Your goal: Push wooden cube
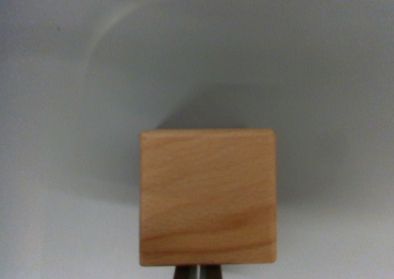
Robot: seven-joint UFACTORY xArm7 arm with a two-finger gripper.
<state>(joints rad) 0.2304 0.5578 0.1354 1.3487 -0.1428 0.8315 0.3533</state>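
Here, a light-brown wooden cube (207,197) sits on a plain, pale grey-white surface (68,106), seen from close above by the wrist camera. The cube fills the lower middle of the view, slightly toward the wrist view's right. Bare surface lies all around it: a broad stretch beyond its far edge, and open room to both the wrist view's left and right. No table edge shows anywhere.

At the very bottom of the picture, just below the cube's near edge, two dark gripper fingertips (199,271) poke into view. They stand close together, with only a thin pale line between them, and hold nothing. They appear to sit against or just beside the cube's near face; whether they actually touch it cannot be told.

The cube has smooth faces, softly rounded corners, and fine grain lines running sideways. The surface is matt and featureless. A soft grey shadow spreads behind the cube.
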